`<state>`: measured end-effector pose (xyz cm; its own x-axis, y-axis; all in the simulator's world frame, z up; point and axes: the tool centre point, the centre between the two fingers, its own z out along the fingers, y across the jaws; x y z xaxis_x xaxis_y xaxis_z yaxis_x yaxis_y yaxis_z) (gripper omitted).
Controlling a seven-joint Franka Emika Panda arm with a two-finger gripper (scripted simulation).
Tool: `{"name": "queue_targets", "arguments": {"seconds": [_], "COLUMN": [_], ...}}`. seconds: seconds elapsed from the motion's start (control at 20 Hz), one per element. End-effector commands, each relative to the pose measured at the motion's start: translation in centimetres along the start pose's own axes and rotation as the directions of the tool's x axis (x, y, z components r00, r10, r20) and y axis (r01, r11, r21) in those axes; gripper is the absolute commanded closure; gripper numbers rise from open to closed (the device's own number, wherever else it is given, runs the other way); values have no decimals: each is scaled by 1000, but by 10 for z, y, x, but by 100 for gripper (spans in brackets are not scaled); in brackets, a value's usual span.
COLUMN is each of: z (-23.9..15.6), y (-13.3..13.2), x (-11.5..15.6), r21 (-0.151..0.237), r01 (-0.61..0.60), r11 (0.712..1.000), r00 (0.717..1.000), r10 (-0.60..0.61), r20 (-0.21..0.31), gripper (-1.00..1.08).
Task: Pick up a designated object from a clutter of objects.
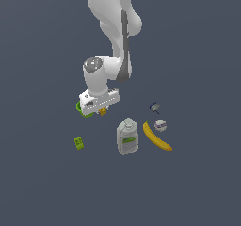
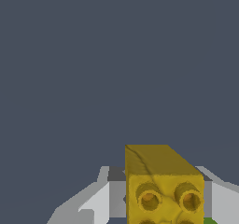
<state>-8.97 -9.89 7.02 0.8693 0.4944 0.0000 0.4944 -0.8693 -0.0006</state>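
The designated object, a tiny yellow-orange studded block [image 1: 102,111], shows just under the arm's white hand. In the wrist view this block [image 2: 163,185] fills the space between the two fingers, studs facing the camera. My gripper [image 1: 101,109] is shut on it, with a grey pad [image 2: 116,190] pressed against each side. The rest of the clutter lies around it. A green cup [image 1: 80,108] is half hidden behind the hand on the exterior view's left. Whether the block is off the floor I cannot tell.
A lime-green studded block [image 1: 79,143] lies toward the exterior view's lower left. A grey-white bottle [image 1: 127,136], a banana [image 1: 156,136], a small whitish ball [image 1: 160,125] and a tiny grey-blue item [image 1: 155,108] lie on the exterior view's right.
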Motion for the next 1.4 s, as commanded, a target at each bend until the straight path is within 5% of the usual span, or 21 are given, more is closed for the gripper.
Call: {"name": "queue_targets", "arguments": {"seconds": [0.0, 1.35], "z": [-17, -247], "y": [-4, -54], "x": [-1, -15], "r21": [-1, -3], "r01": [0, 0], "r11": [1000, 1000], "r00": [1000, 1000], "r10": [0, 0], "r20": [-1, 1], "gripper": [108, 108]}}
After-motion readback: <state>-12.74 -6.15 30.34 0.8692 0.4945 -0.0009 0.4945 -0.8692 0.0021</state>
